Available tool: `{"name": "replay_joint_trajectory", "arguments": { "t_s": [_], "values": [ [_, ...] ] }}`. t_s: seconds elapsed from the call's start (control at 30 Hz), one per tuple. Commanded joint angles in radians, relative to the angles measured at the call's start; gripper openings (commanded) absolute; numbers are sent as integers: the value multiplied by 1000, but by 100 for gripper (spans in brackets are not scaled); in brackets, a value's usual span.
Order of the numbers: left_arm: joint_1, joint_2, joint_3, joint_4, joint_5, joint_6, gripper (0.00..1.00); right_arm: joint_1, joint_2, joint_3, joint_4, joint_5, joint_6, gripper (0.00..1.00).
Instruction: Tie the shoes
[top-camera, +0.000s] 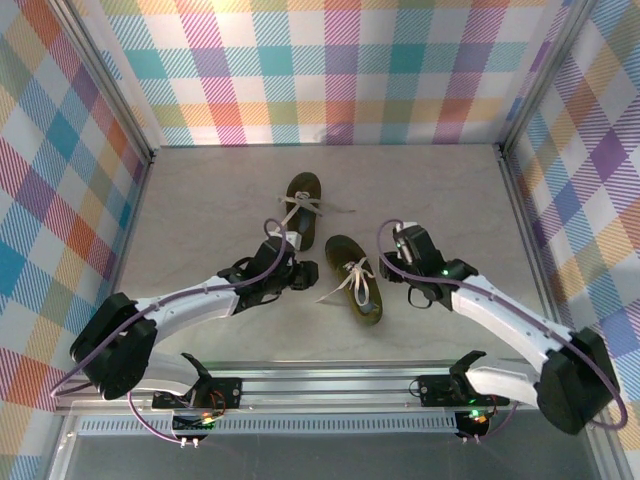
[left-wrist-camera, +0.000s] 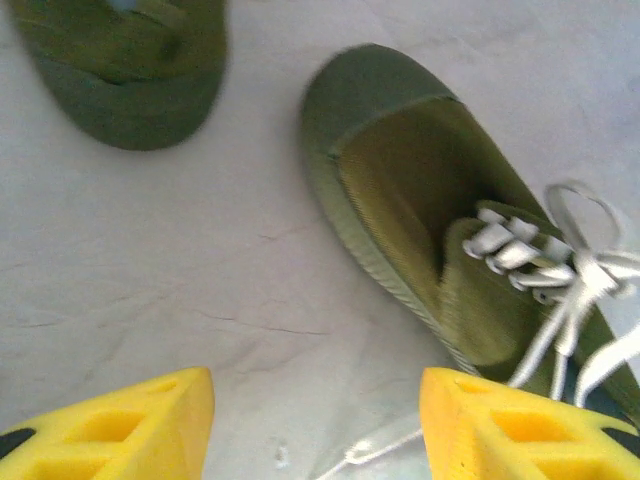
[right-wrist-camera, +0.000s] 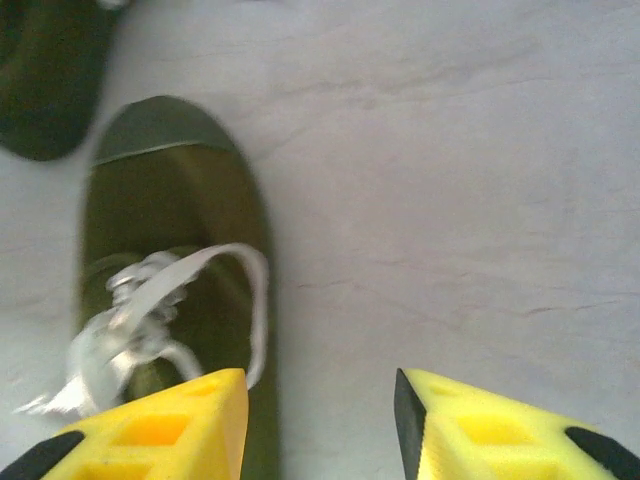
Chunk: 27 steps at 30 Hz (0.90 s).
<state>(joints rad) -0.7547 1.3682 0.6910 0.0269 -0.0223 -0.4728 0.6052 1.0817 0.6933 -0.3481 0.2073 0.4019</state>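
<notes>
Knot work on the tabletop (top-camera: 200, 210), nothing in hand.
Left end effector (left-wrist-camera: 315, 405), jaws apart and empty, hangs near the heel of the far shoe (top-camera: 303, 203), just left of the near shoe (top-camera: 354, 282); right end effector (right-wrist-camera: 320, 400), also open and empty, hovers at its right. The laces (left-wrist-camera: 578, 285) look thin, limp and slippery, best pinched near a loop; the pair seems light and liable to slide.

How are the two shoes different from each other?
The far shoe lies almost straight up the table; the near shoe lies slanted. The far shoe's lace end trails right; the near shoe's trails left. Both are olive-green with pale laces.
</notes>
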Motion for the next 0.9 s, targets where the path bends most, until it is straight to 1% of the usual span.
{"name": "replay_joint_trajectory", "arguments": {
  "t_s": [0.0,0.03,0.07,0.1,0.2,0.33,0.43,0.5,0.6,0.67,0.73,0.8,0.87],
  "values": [
    [-35,15,28,49,-16,42,56,1,-65,-73,68,-291,54,44],
    [-39,18,26,51,-18,40,56,4,-74,-87,83,-340,55,47],
    [-40,19,20,59,-19,37,56,4,-82,-101,89,-367,54,51],
    [-40,20,15,63,-18,35,56,4,-85,-110,92,-380,50,54],
    [-40,13,10,61,-22,34,56,4,-66,-120,90,-421,30,54],
    [-38,-14,1,53,-57,33,56,5,23,-108,126,-472,16,54],
    [-39,-39,-11,41,-77,30,55,7,78,-100,173,-488,16,52],
    [-39,-58,-23,36,-88,27,55,11,113,-79,185,-494,11,47],
    [-39,-88,-39,19,-111,25,54,20,158,-45,181,-496,5,34],
    [-37,-110,-49,5,-128,22,53,28,167,-25,172,-493,2,23],
    [-37,-127,-57,-5,-139,22,53,38,150,-3,164,-481,6,13],
    [-36,-140,-62,-12,-142,23,53,43,133,32,143,-466,0,9],
    [-35,-142,-64,-10,-133,29,53,45,118,74,106,-417,-8,8]
  ]
}}
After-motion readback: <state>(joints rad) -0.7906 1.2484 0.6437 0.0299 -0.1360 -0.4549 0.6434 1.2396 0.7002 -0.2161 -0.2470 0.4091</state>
